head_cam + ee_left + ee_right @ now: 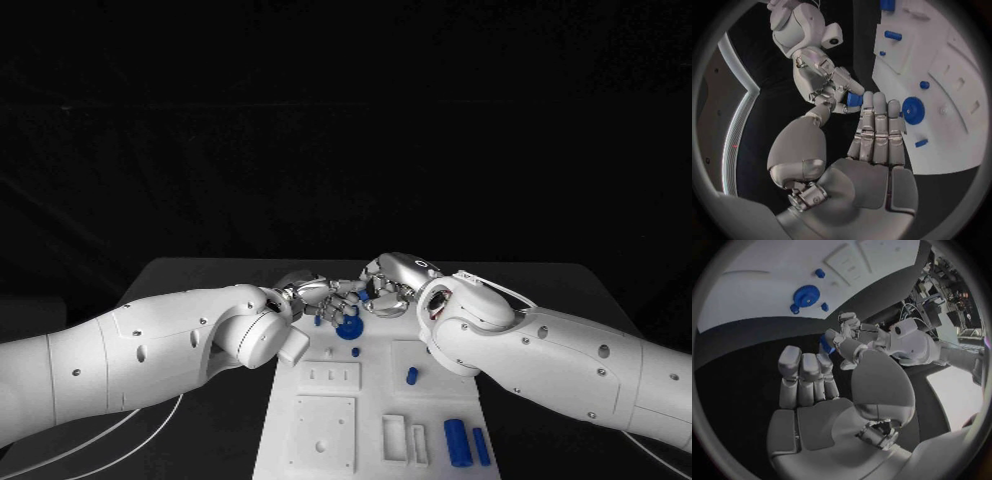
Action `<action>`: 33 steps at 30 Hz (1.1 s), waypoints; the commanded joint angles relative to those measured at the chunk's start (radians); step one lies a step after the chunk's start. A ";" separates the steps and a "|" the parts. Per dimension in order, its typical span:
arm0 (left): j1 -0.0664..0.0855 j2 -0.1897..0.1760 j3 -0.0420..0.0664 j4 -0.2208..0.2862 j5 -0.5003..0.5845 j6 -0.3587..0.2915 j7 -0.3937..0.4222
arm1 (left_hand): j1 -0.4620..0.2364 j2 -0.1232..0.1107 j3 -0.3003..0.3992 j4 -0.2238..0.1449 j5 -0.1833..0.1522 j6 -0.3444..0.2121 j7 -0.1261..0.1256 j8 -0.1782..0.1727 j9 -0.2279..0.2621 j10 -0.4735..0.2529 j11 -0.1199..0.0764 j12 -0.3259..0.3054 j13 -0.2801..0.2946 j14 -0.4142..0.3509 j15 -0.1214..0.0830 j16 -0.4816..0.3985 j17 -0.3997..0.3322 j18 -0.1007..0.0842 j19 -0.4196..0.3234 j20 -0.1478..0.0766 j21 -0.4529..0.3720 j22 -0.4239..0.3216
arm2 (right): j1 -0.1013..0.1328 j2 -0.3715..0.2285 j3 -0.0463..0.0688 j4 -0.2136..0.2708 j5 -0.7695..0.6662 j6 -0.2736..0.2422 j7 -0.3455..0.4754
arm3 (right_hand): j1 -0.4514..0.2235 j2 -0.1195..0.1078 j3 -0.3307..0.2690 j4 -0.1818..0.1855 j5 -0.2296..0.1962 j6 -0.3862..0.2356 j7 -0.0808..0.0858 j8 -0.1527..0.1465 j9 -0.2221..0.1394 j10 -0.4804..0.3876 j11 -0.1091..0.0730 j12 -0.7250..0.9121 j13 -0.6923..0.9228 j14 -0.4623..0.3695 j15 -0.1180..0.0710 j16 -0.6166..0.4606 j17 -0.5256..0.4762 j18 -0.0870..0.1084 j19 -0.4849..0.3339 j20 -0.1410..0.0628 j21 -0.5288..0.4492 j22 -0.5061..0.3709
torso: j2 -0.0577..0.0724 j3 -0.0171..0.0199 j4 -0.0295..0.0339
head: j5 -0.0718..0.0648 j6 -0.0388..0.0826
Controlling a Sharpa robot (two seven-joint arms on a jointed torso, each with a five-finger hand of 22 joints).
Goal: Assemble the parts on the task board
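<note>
1. Fingers: the silver many-fingered left hand [306, 296] and the silver many-fingered right hand [389, 284] meet fingertip to fingertip above the far end of the white rectangular task board [329, 420]. A small blue plastic part [854, 99] sits between the fingertips of both hands where they meet; which hand carries its weight cannot be told.
2. Finger posture: in the left wrist view, the left hand's long fingers [879, 131] lie straight and side by side, tips against the blue part. In the right wrist view, the right hand's fingers [803, 374] are likewise extended together.
3. Nearest board feature: a round blue toothed gear [348, 328] lies on the board just beside the hands, at 6 o'clock from their meeting point (head view).
4. Further out: a short blue peg [411, 375] stands near the board's right edge, at 5 o'clock from the gear.
5. Board near end: two long blue cylinders [457, 442] lie side by side at the 5 o'clock corner.
6. Support: the board rests on the black table [202, 275].
</note>
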 commanded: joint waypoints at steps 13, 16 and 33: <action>0.002 0.003 0.001 0.003 -0.021 0.004 -0.013 | 0.034 0.039 -0.036 -0.025 -0.002 0.030 -0.010 0.016 0.008 0.015 -0.014 0.005 0.022 -0.001 0.000 0.005 -0.006 0.010 -0.005 -0.005 0.004 0.013 | 0.001 0.016 -0.008 0.001 -0.034 0.028 -0.014 | -0.005 -0.009 0.007 0.000 0.007 0.050 0.044 0.006 0.014 0.010 0.000 0.000 0.001 0.001 -0.003 -0.005 -0.001 0.083 0.007 0.001 -0.002 0.003 | 0.000 -0.0001 -0.0007 | 0.001 0.000; 0.002 0.005 0.001 0.002 -0.021 0.005 -0.013 | 0.039 0.052 -0.041 -0.032 -0.002 0.032 -0.011 0.017 0.008 0.017 -0.015 0.005 0.026 0.001 0.000 0.006 -0.007 0.010 -0.005 -0.006 0.004 0.013 | 0.001 0.019 -0.014 -0.001 -0.034 0.033 -0.013 | -0.006 -0.010 0.008 0.000 0.008 0.050 0.044 0.005 0.014 0.010 0.000 -0.001 0.000 0.001 -0.003 -0.005 -0.002 0.083 0.007 0.001 -0.002 0.003 | 0.001 -0.0003 -0.0008 | 0.001 0.000; 0.002 0.013 0.001 0.000 -0.021 0.004 -0.016 | 0.077 0.113 -0.058 -0.090 -0.001 0.058 -0.021 0.022 0.009 0.036 -0.024 0.008 0.050 0.006 -0.004 0.015 -0.014 0.007 -0.003 -0.009 0.008 0.009 | 0.001 0.039 -0.029 -0.008 -0.034 0.041 -0.016 | -0.007 -0.011 0.010 0.000 0.011 0.051 0.044 0.005 0.013 0.011 0.000 -0.001 0.001 0.002 -0.003 -0.006 -0.002 0.083 0.007 0.002 -0.002 0.003 | 0.001 -0.0004 0.0002 | 0.001 -0.001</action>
